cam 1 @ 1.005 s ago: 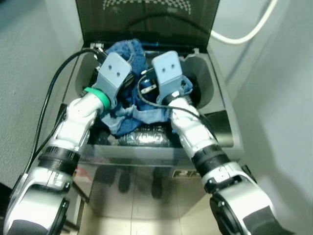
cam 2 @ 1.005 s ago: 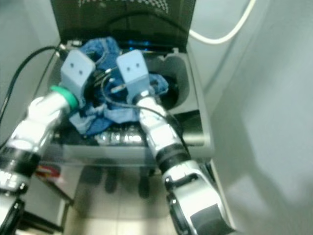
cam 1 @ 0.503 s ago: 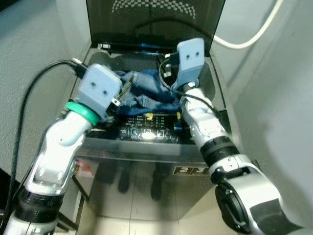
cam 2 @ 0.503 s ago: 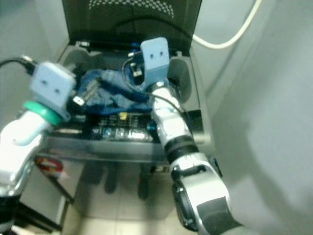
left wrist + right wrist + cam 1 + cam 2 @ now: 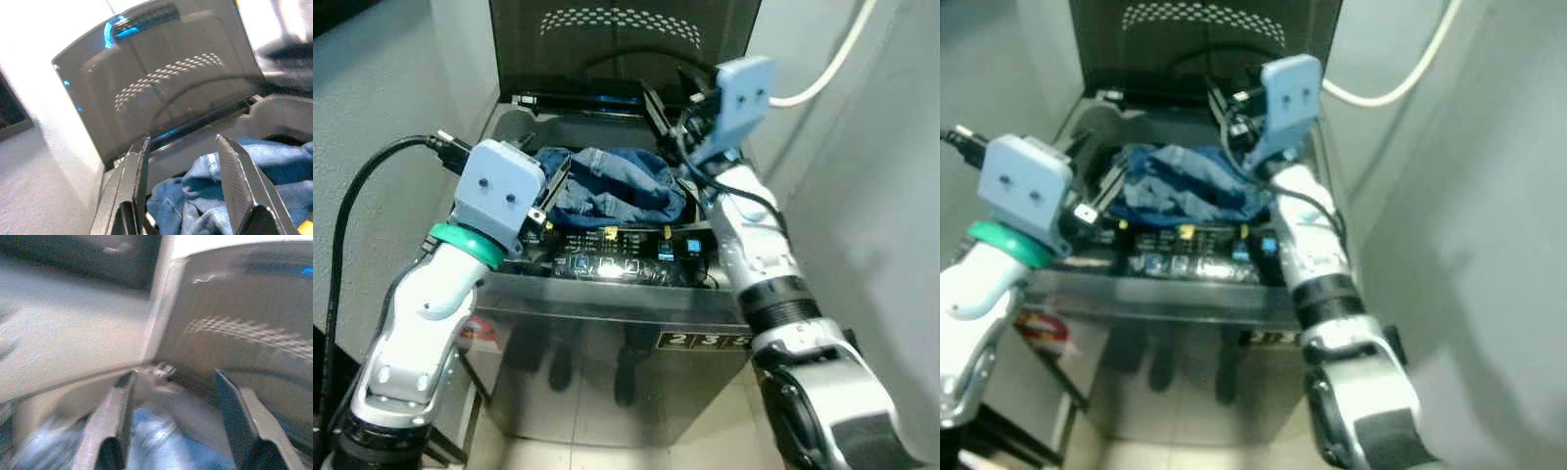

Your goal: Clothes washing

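The left gripper (image 5: 183,193), fingers spread and holding nothing, hovers at the left front edge of the grey top-loading washing machine (image 5: 607,323). The bundle of blue denim clothes (image 5: 612,191) sits heaped in the tub mouth, apparently above the rim and just behind the dark control panel with lit buttons (image 5: 617,262). The right gripper (image 5: 171,431), also spread and empty, is raised near the upright dark lid (image 5: 622,44). The risk, as I judge it: cloth left proud of the rim could catch when the lid closes, or slide onto the panel.
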Tool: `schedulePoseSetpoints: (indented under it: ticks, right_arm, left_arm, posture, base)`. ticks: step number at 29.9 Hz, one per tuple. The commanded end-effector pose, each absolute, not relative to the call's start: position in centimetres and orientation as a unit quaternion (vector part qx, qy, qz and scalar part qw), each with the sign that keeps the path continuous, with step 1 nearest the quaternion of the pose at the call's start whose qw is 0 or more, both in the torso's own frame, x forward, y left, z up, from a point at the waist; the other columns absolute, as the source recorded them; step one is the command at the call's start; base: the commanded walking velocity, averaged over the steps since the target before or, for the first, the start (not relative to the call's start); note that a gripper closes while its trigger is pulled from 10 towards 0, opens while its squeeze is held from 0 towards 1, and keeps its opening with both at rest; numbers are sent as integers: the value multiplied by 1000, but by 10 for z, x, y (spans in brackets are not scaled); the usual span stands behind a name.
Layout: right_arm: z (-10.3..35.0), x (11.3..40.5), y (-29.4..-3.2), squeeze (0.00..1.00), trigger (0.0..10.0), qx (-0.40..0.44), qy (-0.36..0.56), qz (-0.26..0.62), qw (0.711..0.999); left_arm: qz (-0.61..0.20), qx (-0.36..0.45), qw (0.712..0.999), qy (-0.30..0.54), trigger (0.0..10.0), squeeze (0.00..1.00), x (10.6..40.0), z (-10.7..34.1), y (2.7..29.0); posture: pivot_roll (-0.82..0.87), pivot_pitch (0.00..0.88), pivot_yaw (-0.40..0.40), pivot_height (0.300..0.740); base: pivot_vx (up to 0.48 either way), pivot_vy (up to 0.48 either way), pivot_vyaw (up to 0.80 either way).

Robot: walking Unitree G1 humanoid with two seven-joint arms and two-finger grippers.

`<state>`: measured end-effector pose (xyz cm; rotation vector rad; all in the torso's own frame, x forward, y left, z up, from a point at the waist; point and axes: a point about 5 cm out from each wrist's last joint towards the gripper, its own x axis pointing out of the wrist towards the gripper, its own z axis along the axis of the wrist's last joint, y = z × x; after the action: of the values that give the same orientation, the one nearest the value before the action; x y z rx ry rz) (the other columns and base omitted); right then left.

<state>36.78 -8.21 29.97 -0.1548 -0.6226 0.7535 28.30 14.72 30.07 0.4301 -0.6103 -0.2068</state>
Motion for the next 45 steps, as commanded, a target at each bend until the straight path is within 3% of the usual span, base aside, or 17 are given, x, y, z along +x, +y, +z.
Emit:
schedulePoseSetpoints:
  ticks: [1,3,6,14,20,22,26,28,38,44,45]
  right_arm:
    - [276,357,-64,0,10000,-122,-251,456,845]
    - [255,356,-50,0,10000,-179,-220,484,828]
    - [243,359,-36,0,10000,-205,-209,480,827]
    - [240,350,-9,0,10000,-215,-214,506,807]
    - [247,347,7,0,10000,-202,-220,504,810]
    - [244,349,14,0,10000,-209,-208,485,823]
    - [243,350,15,0,10000,-212,-205,480,827]
    - [242,357,14,0,10000,-219,-201,441,847]
    - [240,369,0,0,10000,-246,-188,378,873]
    - [242,376,-7,0,10000,-244,-179,340,890]
    - [242,376,-7,0,8353,-244,-179,339,891]
  left_arm:
    - [-50,206,925,-315,10000,0,280,309,155]
    - [-4,185,924,-335,10000,0,279,319,160]
    - [12,175,922,-344,10000,0,277,324,159]
    - [10,173,924,-341,10000,0,271,320,153]
    - [7,172,925,-338,10000,0,270,319,150]
    - [13,171,926,-337,10000,0,271,319,149]
    - [14,170,926,-336,10000,0,271,319,149]
    - [12,169,928,-333,10000,0,271,317,147]
    - [2,168,932,-321,10000,0,271,312,144]
    - [-59,149,942,-296,10000,0,267,304,138]
    - [-64,146,943,-293,10000,0,267,303,137]
  posture:
    - [151,96,-29,740]
    - [150,100,-27,740]
    - [158,108,-32,740]
    - [169,116,-44,740]
    - [173,120,-50,740]
    - [175,123,-55,740]
    - [175,123,-55,740]
    - [173,126,-52,740]
    - [160,125,-40,740]
    - [160,126,-37,740]
    - [163,127,-37,740]
  base:
    - [0,0,0]
    - [0,0,0]
    - [0,0,0]
    - [0,0,0]
    - [0,0,0]
    - [0,0,0]
    - [0,0,0]
    - [0,0,0]
    - [0,0,0]
    - [0,0,0]
    - [0,0,0]
